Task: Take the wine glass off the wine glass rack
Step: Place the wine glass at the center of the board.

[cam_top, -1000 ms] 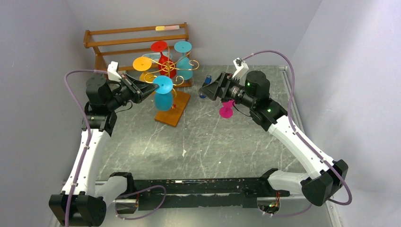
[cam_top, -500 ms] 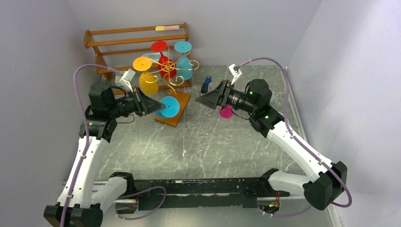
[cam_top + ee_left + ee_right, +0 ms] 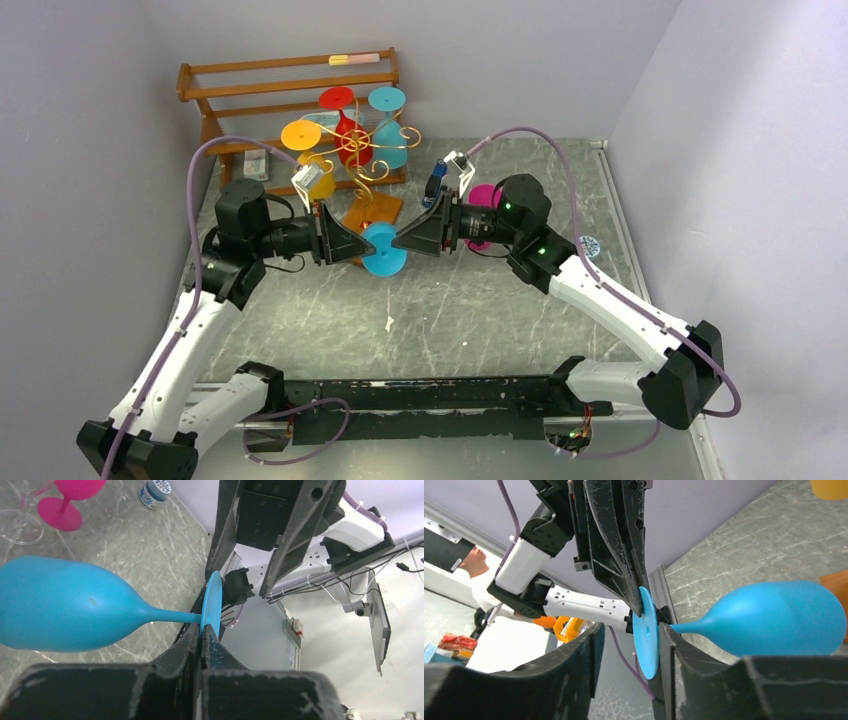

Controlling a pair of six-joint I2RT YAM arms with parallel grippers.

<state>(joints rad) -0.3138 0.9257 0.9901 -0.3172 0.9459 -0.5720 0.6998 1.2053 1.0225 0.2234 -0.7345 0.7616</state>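
The blue wine glass (image 3: 385,252) is off the gold wire rack (image 3: 368,150) and hangs upside down over the table in front of the rack's orange-brown base (image 3: 372,212). My left gripper (image 3: 368,246) is shut on the rim of its round foot (image 3: 212,600), with the bowl (image 3: 60,605) pointing down. My right gripper (image 3: 402,244) faces it from the right, open, with the foot (image 3: 646,632) between its fingers (image 3: 574,660), close to the right one. Orange (image 3: 300,135), red (image 3: 337,98) and teal (image 3: 387,98) glasses still hang on the rack.
A brown slatted wooden rack (image 3: 290,80) stands behind the gold one against the back wall. A pink glass (image 3: 486,195) stands on the table behind my right arm, beside a clear glass (image 3: 17,527). A small can (image 3: 154,490) and a small blue object (image 3: 435,185) stand nearby.
My left gripper pulled the blue glass off the rack and carried it right and forward. My right gripper swung left until its open fingers straddled the glass's foot.
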